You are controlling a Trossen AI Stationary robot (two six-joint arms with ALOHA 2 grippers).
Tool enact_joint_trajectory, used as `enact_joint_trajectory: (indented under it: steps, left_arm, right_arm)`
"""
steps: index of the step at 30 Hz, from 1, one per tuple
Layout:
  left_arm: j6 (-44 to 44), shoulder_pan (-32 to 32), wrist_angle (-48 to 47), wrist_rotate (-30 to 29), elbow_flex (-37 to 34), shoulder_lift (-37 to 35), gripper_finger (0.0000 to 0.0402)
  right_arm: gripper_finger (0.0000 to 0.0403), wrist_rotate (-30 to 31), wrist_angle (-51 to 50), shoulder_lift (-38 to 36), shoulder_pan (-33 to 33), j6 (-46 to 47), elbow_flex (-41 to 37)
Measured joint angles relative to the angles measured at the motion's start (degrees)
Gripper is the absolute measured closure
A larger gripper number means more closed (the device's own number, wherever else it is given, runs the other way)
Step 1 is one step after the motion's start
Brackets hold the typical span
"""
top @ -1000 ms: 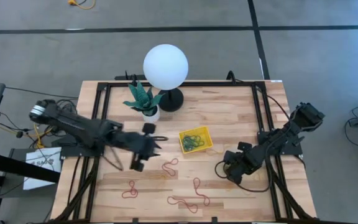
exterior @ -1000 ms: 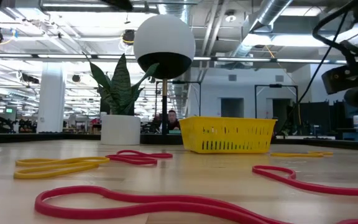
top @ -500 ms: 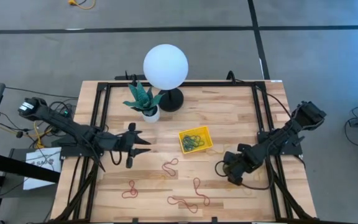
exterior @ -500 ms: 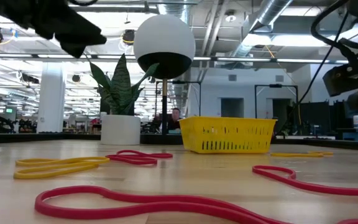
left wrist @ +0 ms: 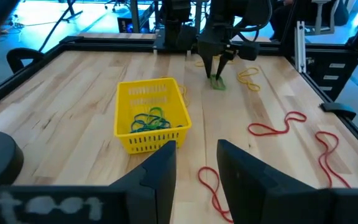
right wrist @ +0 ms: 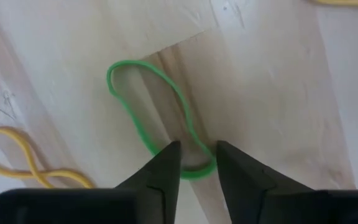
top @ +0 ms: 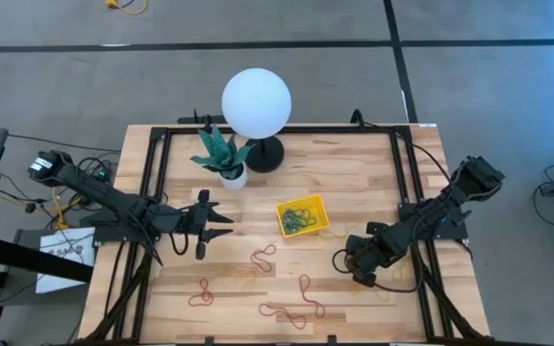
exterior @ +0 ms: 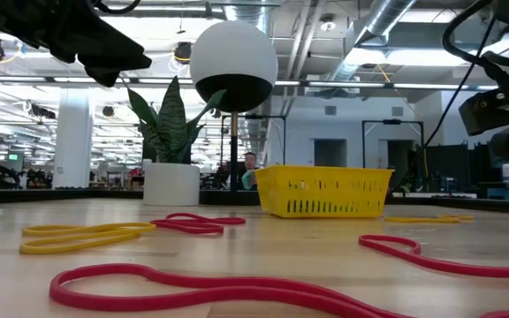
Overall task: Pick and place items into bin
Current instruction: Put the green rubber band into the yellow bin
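Note:
The yellow bin (top: 303,215) stands mid-table with green bands in it (left wrist: 149,119). My right gripper (top: 357,267) points down at the table right of the bin. Its open fingers (right wrist: 196,165) straddle the near end of a green band (right wrist: 110,81) that lies flat on the wood. I cannot tell whether they touch it. My left gripper (top: 227,226) is open and empty. It hovers left of the bin, above the table, facing it (left wrist: 196,168). Red bands (top: 263,256) (top: 200,293) (top: 291,312) lie on the near half of the table.
A white plant pot (top: 232,175) and a globe lamp (top: 256,106) stand behind the bin. Yellow bands (left wrist: 248,76) lie near my right gripper (right wrist: 23,162). A black frame (top: 277,129) runs around the table. People show in the room beyond.
My left gripper has drawn back from beside the bin toward the table's left edge and sunk lower, then kept still.

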Motion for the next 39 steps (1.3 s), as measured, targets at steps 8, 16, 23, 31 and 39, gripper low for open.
enact_joint_trajectory:
  steps: [8, 16, 23, 31, 39]
  left_arm:
    - [0.5, 0.0, -0.1, -0.6, 0.0, 0.0, 0.0296]
    - [0.6, 0.0, -0.4, -0.6, 0.0, 0.0, 0.0296]
    - [0.7, 0.0, -0.5, -0.7, 0.0, 0.0, 0.0296]
    - [0.7, 0.0, -0.9, -0.2, 0.0, 0.0, 0.0296]
    - [0.7, 0.0, -1.2, -0.3, 0.0, 0.0, 0.0296]
  right_arm:
    - [0.0396, 1.3, 0.7, -0.8, 0.0, -3.7, 0.7]
    - [0.04, 10.9, 0.6, -0.8, -0.4, -2.0, 8.4]
    - [0.0402, 24.8, 0.0, -1.0, -1.3, -18.7, 20.2]
    - [0.0402, 39.6, -0.4, -1.0, -9.8, -29.0, 24.5]
    - [0.0402, 31.1, -0.1, 3.2, -22.7, -30.0, 24.5]
